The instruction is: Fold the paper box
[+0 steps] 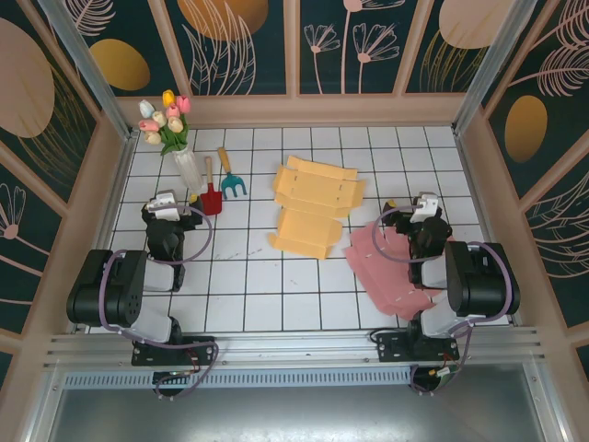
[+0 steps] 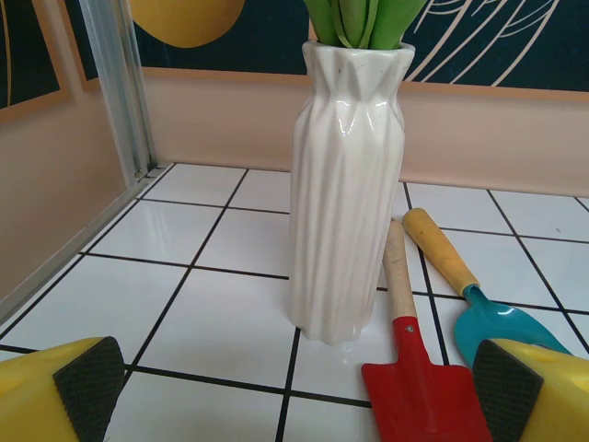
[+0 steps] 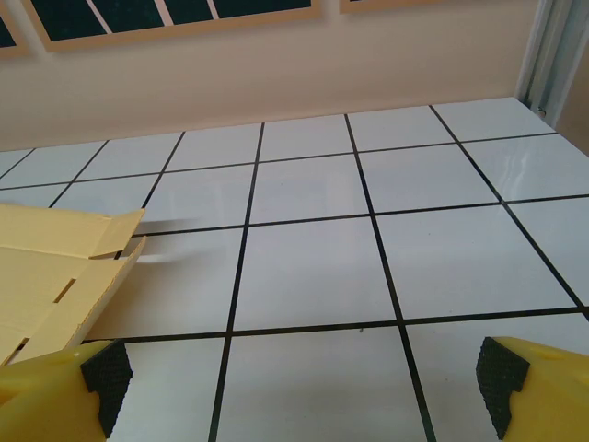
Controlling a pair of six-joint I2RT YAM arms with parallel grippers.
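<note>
Tiled table (image 1: 276, 295), yellow box (image 1: 313, 212), floral walls (image 1: 241, 51)

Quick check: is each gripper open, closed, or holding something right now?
Left gripper: open, holding nothing.
Right gripper: open, holding nothing.

bright, even light is falling from overhead; glare is streaking the white vase (image 2: 348, 193), a faint reflection is pooling on the tiles (image 2: 230, 313) beneath it.
</note>
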